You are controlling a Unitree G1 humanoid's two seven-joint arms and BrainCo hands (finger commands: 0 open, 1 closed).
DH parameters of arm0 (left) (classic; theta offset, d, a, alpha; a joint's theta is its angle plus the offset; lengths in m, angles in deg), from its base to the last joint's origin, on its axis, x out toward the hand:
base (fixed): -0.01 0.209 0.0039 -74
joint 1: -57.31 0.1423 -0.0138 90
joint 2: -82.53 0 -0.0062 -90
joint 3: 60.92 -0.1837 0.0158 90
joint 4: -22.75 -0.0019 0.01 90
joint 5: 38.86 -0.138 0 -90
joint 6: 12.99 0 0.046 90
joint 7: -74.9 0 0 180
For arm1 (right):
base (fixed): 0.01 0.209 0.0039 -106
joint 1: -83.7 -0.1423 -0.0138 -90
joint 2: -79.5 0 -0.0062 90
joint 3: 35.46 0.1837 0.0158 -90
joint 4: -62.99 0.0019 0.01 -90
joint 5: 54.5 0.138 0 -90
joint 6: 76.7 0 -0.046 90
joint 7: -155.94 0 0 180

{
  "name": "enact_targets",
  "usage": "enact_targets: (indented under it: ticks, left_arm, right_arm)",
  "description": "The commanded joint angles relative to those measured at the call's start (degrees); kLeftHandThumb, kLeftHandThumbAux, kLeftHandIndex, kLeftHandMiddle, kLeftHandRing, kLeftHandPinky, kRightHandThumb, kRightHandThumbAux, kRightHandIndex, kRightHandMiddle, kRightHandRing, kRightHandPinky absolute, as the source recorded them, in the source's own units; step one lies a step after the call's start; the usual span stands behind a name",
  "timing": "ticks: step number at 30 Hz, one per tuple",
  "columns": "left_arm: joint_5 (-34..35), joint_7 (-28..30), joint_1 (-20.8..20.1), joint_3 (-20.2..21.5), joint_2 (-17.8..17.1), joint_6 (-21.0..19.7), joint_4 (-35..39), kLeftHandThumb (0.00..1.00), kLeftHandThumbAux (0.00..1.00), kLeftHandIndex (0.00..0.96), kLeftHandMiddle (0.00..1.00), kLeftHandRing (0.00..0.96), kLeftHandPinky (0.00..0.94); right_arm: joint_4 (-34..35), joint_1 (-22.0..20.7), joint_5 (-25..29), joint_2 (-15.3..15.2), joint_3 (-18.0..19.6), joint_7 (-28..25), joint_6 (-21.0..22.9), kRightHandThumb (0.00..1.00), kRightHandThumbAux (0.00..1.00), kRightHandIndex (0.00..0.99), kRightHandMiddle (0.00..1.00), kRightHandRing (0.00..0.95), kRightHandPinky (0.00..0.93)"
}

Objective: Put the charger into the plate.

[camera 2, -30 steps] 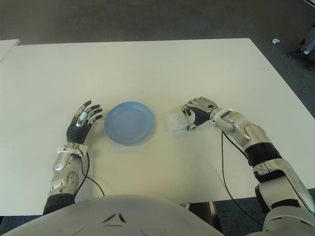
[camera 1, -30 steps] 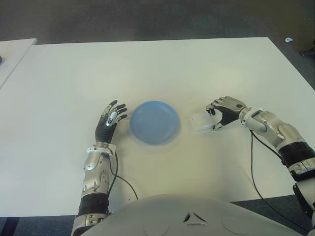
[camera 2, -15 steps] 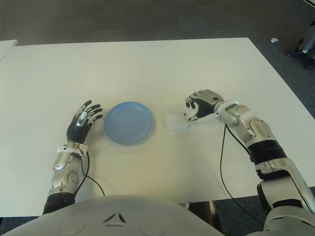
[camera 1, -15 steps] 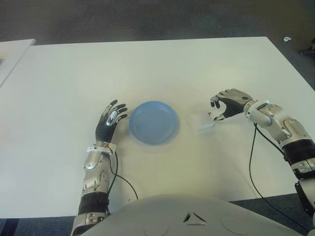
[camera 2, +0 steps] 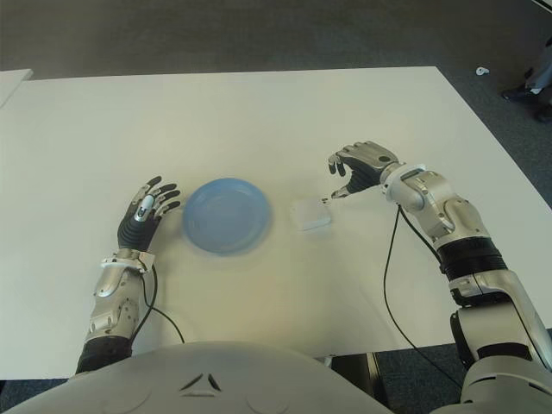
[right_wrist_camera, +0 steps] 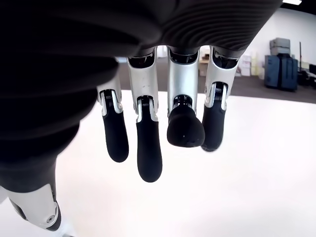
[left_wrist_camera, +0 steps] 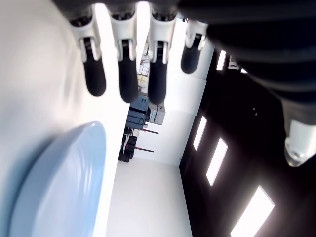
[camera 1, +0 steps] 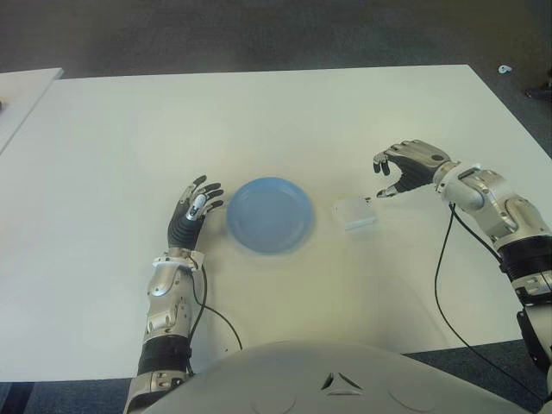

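The white charger (camera 1: 354,212) lies flat on the white table (camera 1: 276,121), just right of the blue plate (camera 1: 270,214). My right hand (camera 1: 404,168) hovers up and to the right of the charger, apart from it, with its fingers relaxed and nothing held. In the right wrist view the fingers (right_wrist_camera: 148,143) hang loose over bare table. My left hand (camera 1: 195,210) shows beside the plate's left edge, fingers spread; the left wrist view shows the plate's rim (left_wrist_camera: 74,173) close to those fingers (left_wrist_camera: 126,74).
A second white table (camera 1: 17,95) edges in at the far left. Dark floor (camera 1: 259,34) lies beyond the table's far edge. Black cables (camera 1: 444,285) trail from both forearms over the near table surface.
My right hand let go of the charger and pulled back up and to the right. The charger now lies flat on the table, left behind beside the plate. The left hand stayed still.
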Motion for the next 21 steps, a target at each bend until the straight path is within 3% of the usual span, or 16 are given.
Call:
enact_targets:
  ticks: [1,21]
  left_arm:
    - [-0.2,1.0,-0.5,-0.2,-0.4,-0.2,-1.1,0.000,0.461,0.151,0.276,0.280,0.280]
    - [-0.7,0.8,-0.8,-0.1,-0.7,-0.2,-1.5,0.000,0.460,0.151,0.268,0.272,0.278]
  right_arm:
    - [-0.5,-0.3,1.4,0.1,0.4,-1.1,0.0,0.855,0.678,0.403,0.534,0.792,0.315]
    - [0.6,0.4,1.5,0.5,0.8,-2.5,1.6,0.856,0.676,0.405,0.538,0.802,0.406]
